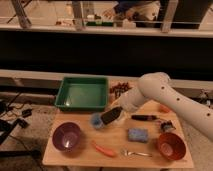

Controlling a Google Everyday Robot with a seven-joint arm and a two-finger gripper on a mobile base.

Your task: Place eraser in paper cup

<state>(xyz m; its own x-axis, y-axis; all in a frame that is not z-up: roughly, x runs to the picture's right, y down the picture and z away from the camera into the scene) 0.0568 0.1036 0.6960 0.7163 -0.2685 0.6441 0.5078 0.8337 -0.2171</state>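
End effector (113, 115): low over the left-centre of the surface (82, 156), at the tip of the white arm (165, 95) that reaches in from the right. Fingers closed. A dark tilted block at the tip reads as the eraser (108, 119), clamped and off the surface; the line between fingers and block is not clear.

Eraser sits just right of the blue cup (95, 120), touching or overlapping its rim in this view; cannot tell which. The paper cup is hidden behind the wrist and end effector.

Other items on the surface:
- green tray (82, 93), back left, just behind the blue cup
- purple bowl (66, 136), front left
- orange stick-like item (103, 149), front centre, lying flat
- fork (136, 153), right of it, near the front edge
- blue sponge (137, 134), right of centre, well apart from the eraser
- dark pen (145, 118), behind the sponge, lying flat
- brown-red bowl (171, 145), front right
- reddish cluster (120, 89), back, beside the tray's right edge
- orange object (164, 108), back right, partly covered by the arm
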